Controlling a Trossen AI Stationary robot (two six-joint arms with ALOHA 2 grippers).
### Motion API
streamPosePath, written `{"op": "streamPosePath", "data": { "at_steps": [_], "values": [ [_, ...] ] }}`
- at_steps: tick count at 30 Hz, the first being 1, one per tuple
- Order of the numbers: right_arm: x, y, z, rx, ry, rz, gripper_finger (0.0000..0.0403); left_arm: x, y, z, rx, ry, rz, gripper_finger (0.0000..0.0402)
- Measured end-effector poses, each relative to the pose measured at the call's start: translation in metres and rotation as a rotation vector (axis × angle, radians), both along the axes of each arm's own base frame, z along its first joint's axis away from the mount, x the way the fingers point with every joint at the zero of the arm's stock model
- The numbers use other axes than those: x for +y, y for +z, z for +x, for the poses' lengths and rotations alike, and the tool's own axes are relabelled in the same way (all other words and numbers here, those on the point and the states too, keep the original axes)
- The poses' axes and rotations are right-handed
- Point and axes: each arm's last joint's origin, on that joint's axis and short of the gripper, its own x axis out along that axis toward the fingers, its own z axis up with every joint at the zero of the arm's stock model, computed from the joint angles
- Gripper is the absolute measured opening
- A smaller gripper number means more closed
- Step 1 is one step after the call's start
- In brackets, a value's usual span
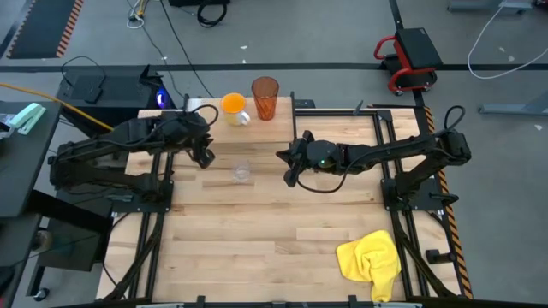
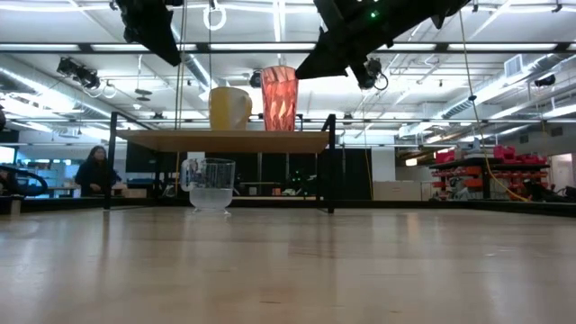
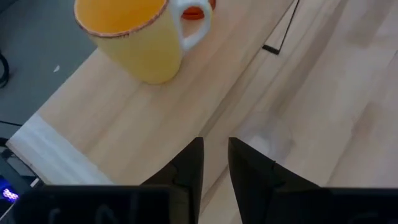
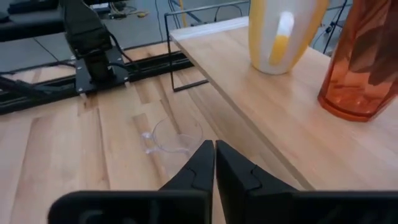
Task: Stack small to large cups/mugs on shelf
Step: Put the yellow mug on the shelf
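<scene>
The yellow mug [image 1: 233, 106] [image 3: 134, 31] and the ribbed orange-red tumbler [image 1: 265, 97] [image 4: 367, 56] stand upright, side by side, on the shelf [image 1: 281, 113] [image 2: 225, 141] at the table's far edge. The small clear glass [image 1: 242, 171] [image 2: 212, 184] [image 4: 174, 137] stands on the tabletop just in front of the shelf. My left gripper [image 1: 204, 156] [image 3: 215, 163] hovers left of the glass near the shelf's front edge, its fingers all but shut and empty. My right gripper [image 1: 289, 168] [image 4: 214, 163] hovers right of the glass, shut and empty.
A crumpled yellow cloth [image 1: 372, 257] lies near the table's near right corner. The shelf's thin black legs [image 2: 329, 166] stand at its corners. In the low view a person [image 2: 93, 171] shows far behind the table. Bare wood spreads across the table's middle and near side.
</scene>
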Motion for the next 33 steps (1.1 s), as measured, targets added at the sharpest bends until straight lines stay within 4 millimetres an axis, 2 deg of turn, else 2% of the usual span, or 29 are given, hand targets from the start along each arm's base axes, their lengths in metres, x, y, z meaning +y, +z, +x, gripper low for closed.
{"op": "streamPosePath", "data": {
  "at_steps": [7,13,16,20,26,30,33],
  "values": [
    [-0.004,-0.018,0.01,0.049,-0.006,-0.006,0.0005,0.002,-0.007,0.006,-0.028,-0.014,0.037,0.0074],
    [-0.017,-0.014,0.016,-0.035,-0.039,-0.026,0.001,0.002,-0.016,0.005,-0.059,-0.042,0.073,0.0078],
    [-0.025,-0.021,0.02,-0.025,-0.056,-0.031,0.0009,0.002,-0.023,0.004,-0.085,-0.044,0.085,0.008],
    [-0.036,-0.027,0.024,-0.032,-0.078,-0.052,0.0008,0.003,-0.039,0.007,-0.115,-0.058,0.119,0.0081],
    [-0.053,-0.019,0.031,-0.156,-0.109,-0.113,0.0007,0.011,-0.064,0.012,-0.138,-0.052,0.191,0.0074],
    [-0.066,-0.012,0.045,-0.174,-0.135,-0.139,0.0007,0.021,-0.073,0.012,-0.188,0.002,0.222,0.0075],
    [-0.073,-0.013,0.065,-0.135,-0.131,-0.171,0.0007,0.028,-0.076,0.011,-0.201,0.031,0.242,0.0078]
  ]
}}
